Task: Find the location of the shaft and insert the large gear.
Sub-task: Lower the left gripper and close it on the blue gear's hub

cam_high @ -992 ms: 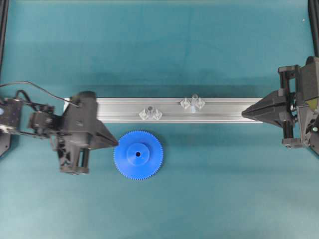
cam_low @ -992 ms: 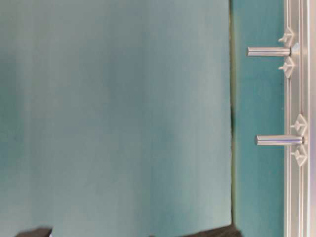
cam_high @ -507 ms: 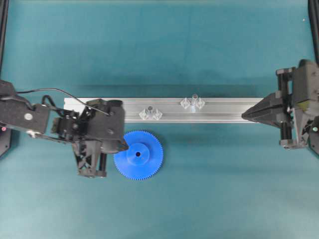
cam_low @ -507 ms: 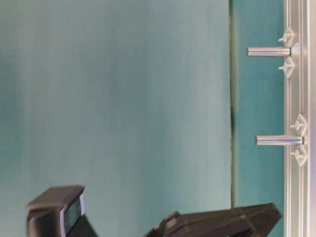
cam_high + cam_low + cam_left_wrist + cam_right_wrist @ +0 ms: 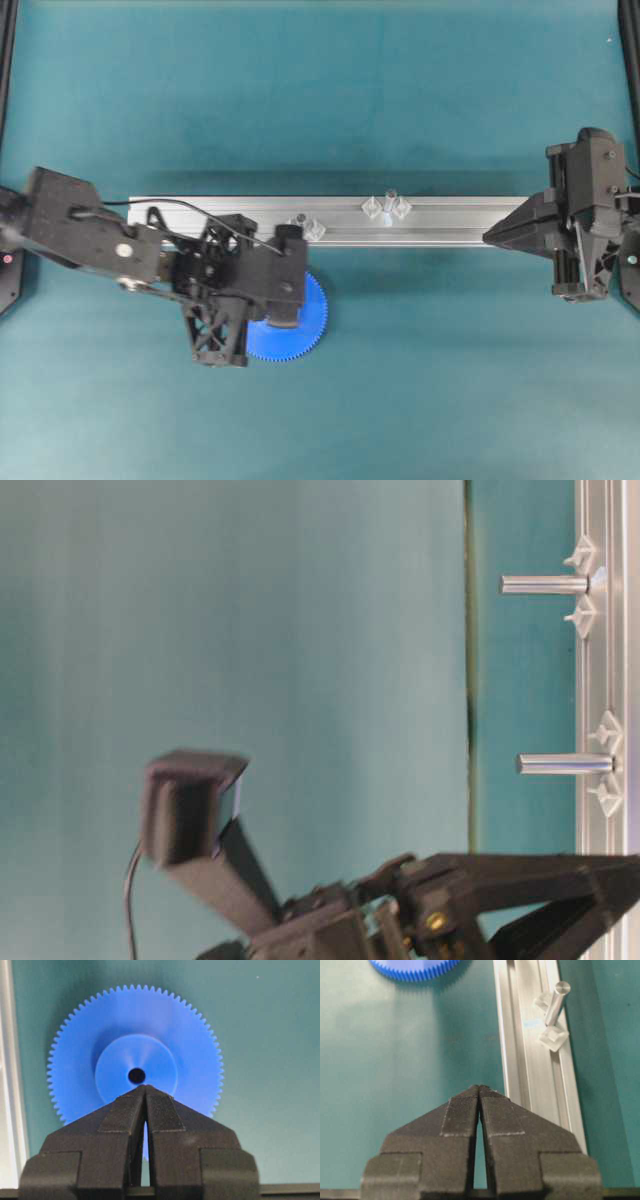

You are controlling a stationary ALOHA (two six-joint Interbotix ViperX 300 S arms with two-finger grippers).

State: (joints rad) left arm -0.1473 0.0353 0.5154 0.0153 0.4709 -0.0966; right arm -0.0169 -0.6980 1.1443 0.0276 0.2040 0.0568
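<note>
On the teal table, just near of the long aluminium rail (image 5: 450, 222), the flat bright blue plastic toothed gear (image 5: 135, 1065) looks light, stiff and slippery, best pinched across its rim or raised hub, while the black left gripper (image 5: 145, 1088), jaws together, hovers over it.

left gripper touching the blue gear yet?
Cannot tell. In the left wrist view the shut left gripper overlaps the large gear just below its hole, but depth is unreadable; overhead, the arm hides the fingertips.

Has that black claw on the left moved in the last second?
Yes. The left gripper has slid rightward along the rail and now hangs over the large gear, jaws shut.
</note>
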